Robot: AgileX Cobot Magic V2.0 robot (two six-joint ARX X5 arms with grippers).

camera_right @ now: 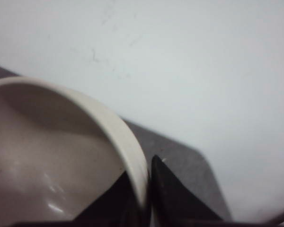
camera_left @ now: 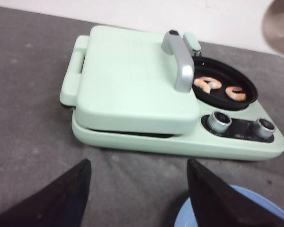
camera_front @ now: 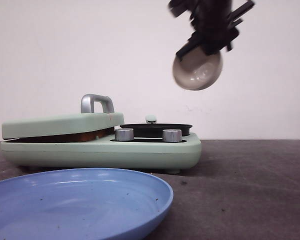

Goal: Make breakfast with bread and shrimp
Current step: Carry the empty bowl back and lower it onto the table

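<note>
A mint-green breakfast maker [camera_front: 140, 150] stands on the dark table with its press lid [camera_left: 132, 75] down. The bread is hidden; only a thin brown strip [camera_front: 85, 136] shows in the slit under the lid. Three pink shrimp [camera_left: 208, 83] lie in the round black pan [camera_left: 246, 101] beside the lid. My right gripper [camera_front: 202, 42] hangs high above the pan, shut on the rim of a beige bowl [camera_front: 197, 70] that is tilted and looks empty. In the right wrist view the fingers [camera_right: 175, 198] pinch that rim [camera_right: 132, 156]. My left gripper [camera_left: 138, 163] is open in front of the machine, holding nothing.
A large blue plate [camera_front: 115, 210] sits at the near edge in front of the machine; its rim [camera_left: 255, 201] lies by my left gripper's finger. Two silver knobs [camera_front: 124, 134] face forward. A silver handle [camera_left: 180, 61] stands on the lid. A white wall is behind.
</note>
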